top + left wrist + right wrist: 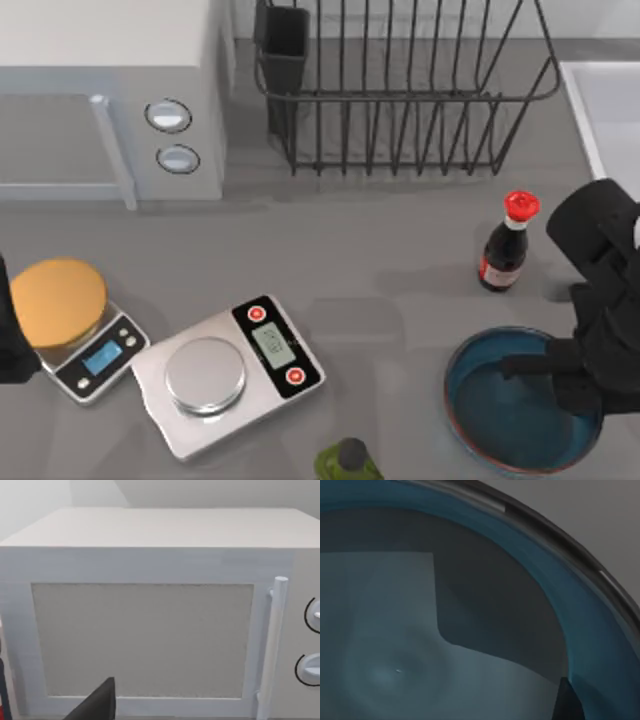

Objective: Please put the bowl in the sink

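The bowl [500,415], wide, shallow and glossy blue inside with a thin reddish-brown rim, sits on the grey counter at the front right. My right gripper [575,385] hangs low over the bowl's right side, close to its rim. In the right wrist view the bowl's [420,630] blue inside is seen from very near. The sink [610,110], a pale basin with a raised rim, lies at the back right, cut off by the picture's edge. My left gripper [12,345] stays parked at the left edge, facing the microwave [150,630].
A black wire dish rack [400,90] stands at the back, left of the sink. A soy sauce bottle [508,245] stands between bowl and rack. A steel-plate scale [225,375], a small scale bearing an orange disc [60,300] and a green bottle [348,462] are at the front.
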Controlling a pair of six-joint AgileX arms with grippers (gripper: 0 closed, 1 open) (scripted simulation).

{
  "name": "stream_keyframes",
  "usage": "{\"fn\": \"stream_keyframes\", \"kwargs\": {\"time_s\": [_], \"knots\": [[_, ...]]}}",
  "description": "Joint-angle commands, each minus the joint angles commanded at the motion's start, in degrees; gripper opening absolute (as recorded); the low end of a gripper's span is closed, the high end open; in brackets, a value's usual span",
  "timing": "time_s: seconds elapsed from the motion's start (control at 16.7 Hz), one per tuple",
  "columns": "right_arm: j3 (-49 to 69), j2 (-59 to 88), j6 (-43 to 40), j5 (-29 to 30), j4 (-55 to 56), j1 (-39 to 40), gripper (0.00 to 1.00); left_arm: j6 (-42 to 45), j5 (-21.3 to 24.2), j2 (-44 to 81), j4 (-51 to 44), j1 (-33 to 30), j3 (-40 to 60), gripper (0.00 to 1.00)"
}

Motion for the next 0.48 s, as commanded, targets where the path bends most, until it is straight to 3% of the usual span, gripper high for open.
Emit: {"fn": "stream_keyframes", "kwargs": {"time_s": [0.24, 0.48], "knots": [[2.2, -0.4, 0.0, 0.1, -2.3, 0.1, 0.00, 0.0, 0.0, 0.0, 0.0, 0.0, 0.0, 1.00], [11.2, -2.5, 0.0, 0.1, -13.8, 0.1, 0.00, 0.0, 0.0, 0.0, 0.0, 0.0, 0.0, 1.00]]}}
